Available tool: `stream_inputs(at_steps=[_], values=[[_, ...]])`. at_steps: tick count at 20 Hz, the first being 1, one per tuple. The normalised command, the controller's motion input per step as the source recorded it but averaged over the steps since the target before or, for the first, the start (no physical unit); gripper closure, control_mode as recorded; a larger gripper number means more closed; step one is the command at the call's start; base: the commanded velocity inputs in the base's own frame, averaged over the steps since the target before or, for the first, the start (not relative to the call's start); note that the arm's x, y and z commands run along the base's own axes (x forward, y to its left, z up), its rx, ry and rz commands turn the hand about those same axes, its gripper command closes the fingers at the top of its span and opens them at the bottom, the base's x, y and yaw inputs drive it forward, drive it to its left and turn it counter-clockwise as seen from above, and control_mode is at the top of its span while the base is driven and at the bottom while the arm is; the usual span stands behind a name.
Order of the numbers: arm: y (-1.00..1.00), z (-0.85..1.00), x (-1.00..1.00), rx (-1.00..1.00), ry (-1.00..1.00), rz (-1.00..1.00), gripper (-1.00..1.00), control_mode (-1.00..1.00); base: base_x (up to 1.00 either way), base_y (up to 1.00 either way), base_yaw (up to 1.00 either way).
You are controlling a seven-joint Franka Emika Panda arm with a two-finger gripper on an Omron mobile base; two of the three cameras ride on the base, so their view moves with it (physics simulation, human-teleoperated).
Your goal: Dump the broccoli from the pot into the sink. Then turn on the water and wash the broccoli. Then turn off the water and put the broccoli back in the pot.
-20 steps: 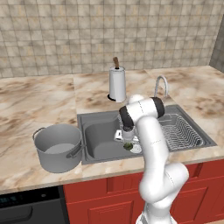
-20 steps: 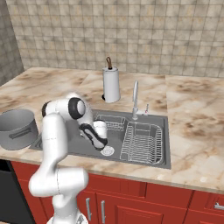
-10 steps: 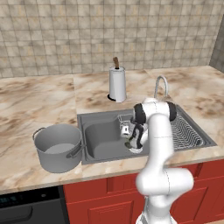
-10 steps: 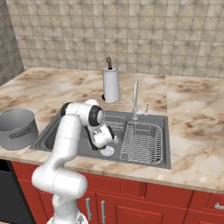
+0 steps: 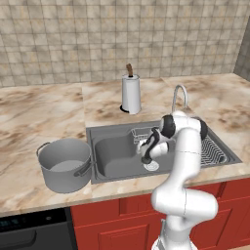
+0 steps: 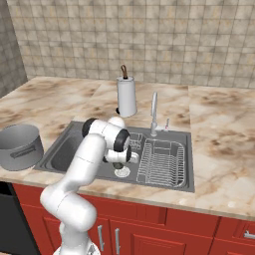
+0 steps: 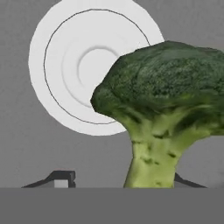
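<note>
Filling the right half of the hand view, the broccoli [image 7: 162, 105] lies in the sink [image 5: 114, 158] beside the round white drain [image 7: 83, 65], between the gripper [image 7: 118, 180] fingertips; whether they clamp it, I cannot tell.

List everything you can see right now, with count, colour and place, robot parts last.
broccoli: one, green with paler stem, in the sink basin beside the drain, between the end effector's finger tips
pot: one, grey metal, on the counter left of the sink
sink: one, dark grey, set into the counter
drain: one, white, round, on the basin floor
wire rack: one, in the sink's right part
faucet: one, chrome, behind the sink
paper-towel roll: one, white, on the counter behind the sink
end effector: one, low in the basin, over the drain
</note>
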Motion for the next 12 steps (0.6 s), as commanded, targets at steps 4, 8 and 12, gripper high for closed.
stream_inputs(at_steps=[4, 8, 12], values=[[0.40, -0.22, -0.44, 0.00, 0.03, 0.00, 1.00, -1.00, 0.00, 0.00, 0.00], [0.22, -0.03, -1.00, 0.00, -0.11, -0.07, 1.00, -1.00, 0.00, 0.00, 0.00], [0.18, 0.00, -1.00, 0.00, -0.31, -0.12, 1.00, -1.00, 0.00, 0.00, 0.00]])
